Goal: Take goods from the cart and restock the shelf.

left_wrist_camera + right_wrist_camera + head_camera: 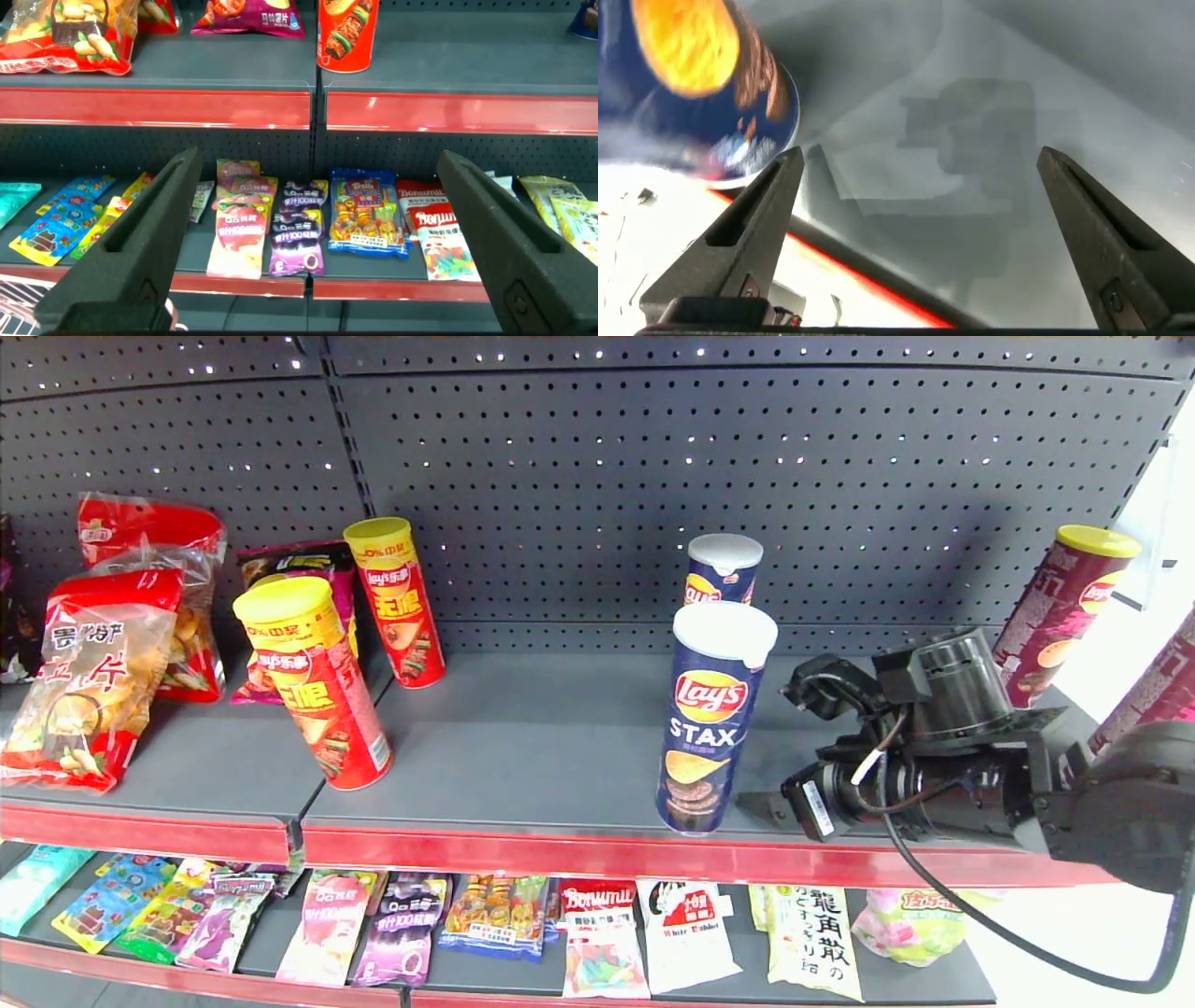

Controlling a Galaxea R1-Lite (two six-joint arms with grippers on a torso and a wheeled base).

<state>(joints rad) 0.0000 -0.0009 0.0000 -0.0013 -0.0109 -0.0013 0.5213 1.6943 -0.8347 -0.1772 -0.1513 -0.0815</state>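
Two fingers of the right gripper [920, 159] stand wide apart with nothing between them. The gripper is low over the shelf [523, 747], just beside the foot of the blue can [711, 719]. The can's base lies outside the gap, next to one finger, and I cannot tell whether they touch. The blue can stands upright close to the shelf's red front lip [560, 854], free of any grip. It looks placed, so the step in hand is probably clearing the arm away.

To do that well, keep the fingers spread and draw the gripper sideways away from the blue can before lifting. A tall, narrow can this near the lip would tip easily from a brush at its base. If it is to be pushed deeper, press low on its side and slowly.

A second blue can [724, 569] stands right behind the blue can, so there is little room further back. Two red cans [317, 681] stand well off to the blue can's left, and a maroon can [1064, 607] lies beyond the arm.

Below the blue can's level, the left gripper [318, 163] is also open and empty, facing the lower shelf's snack bags [299, 229].
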